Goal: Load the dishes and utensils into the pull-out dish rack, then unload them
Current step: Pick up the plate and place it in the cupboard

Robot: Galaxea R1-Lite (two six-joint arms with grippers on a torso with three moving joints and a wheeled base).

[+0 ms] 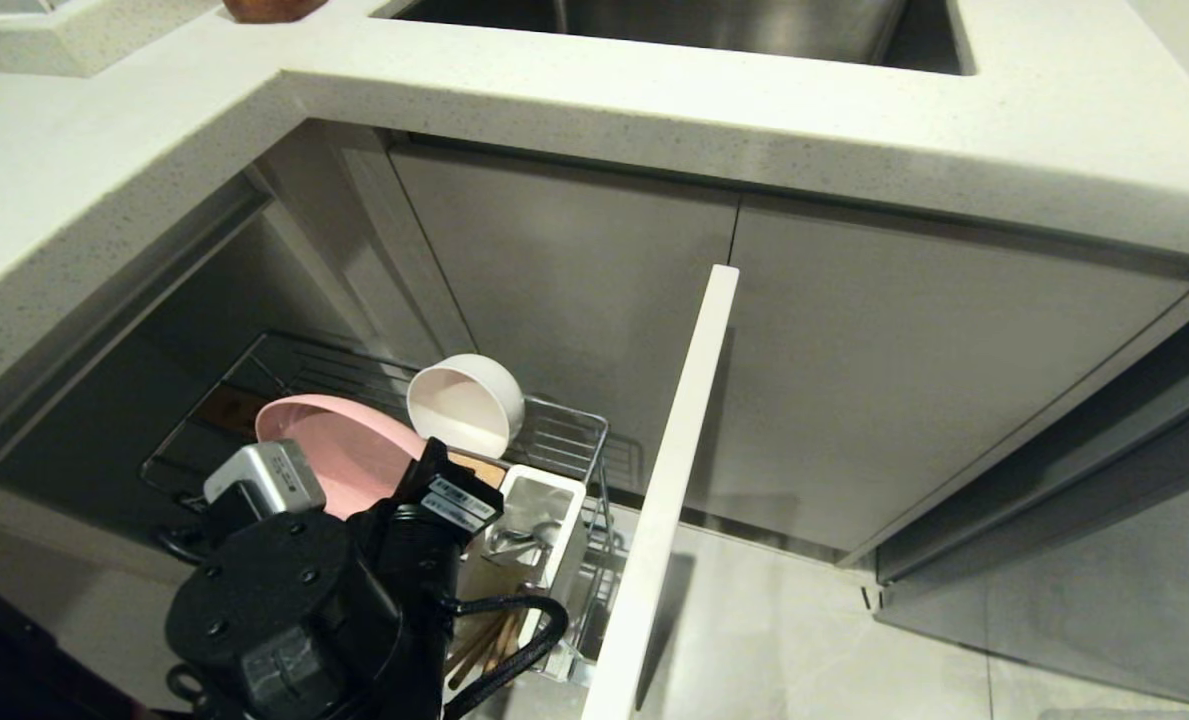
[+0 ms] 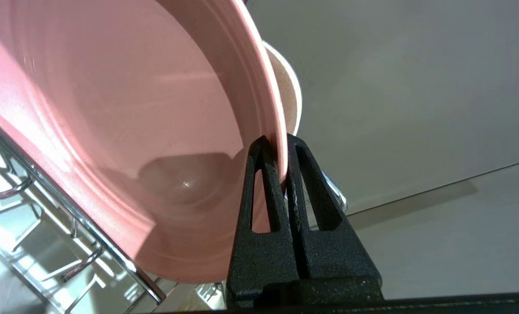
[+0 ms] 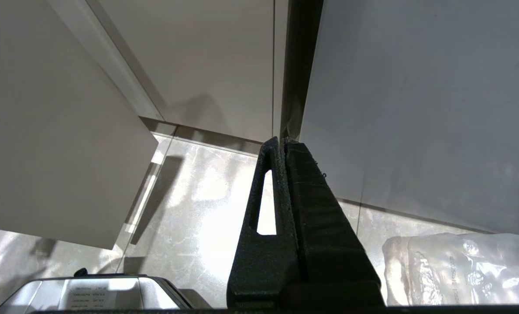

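Pink plate (image 2: 124, 131) standing on edge in the pull-out dish rack (image 1: 564, 430), hollow face toward the left wrist camera, back toward the cream bowl (image 1: 466, 402) just behind it. Rim pinched between the jaws of the left gripper (image 2: 276, 150), one finger on the hollow face, the other on the back. Long axis of the oval hard to fix; in the head view appears to run along the rack, tilted up from level, upper rim leaning away from the white drawer front (image 1: 669, 480). Chrome wire (image 2: 67, 209) crossing low in front of the plate; whether the lower rim sits seated in a slot or hangs just clear cannot be told. Bowl on its side, mouth facing the plate and the robot. Spoon (image 1: 514, 540) in the white caddy (image 1: 544, 510), chopsticks (image 1: 489, 640) leaning out near the caddy's lower end. Judged step: rack looks fully loaded, so either seating of the plate just ending or the unload lift just beginning; not decidable from this moment. Next move, if unloading: lift straight up along the plate's own plane until the lower rim clears the wire, without swinging back into the bowl. Right gripper (image 3: 281, 144) parked off to the side over the floor, jaws pressed together on nothing.
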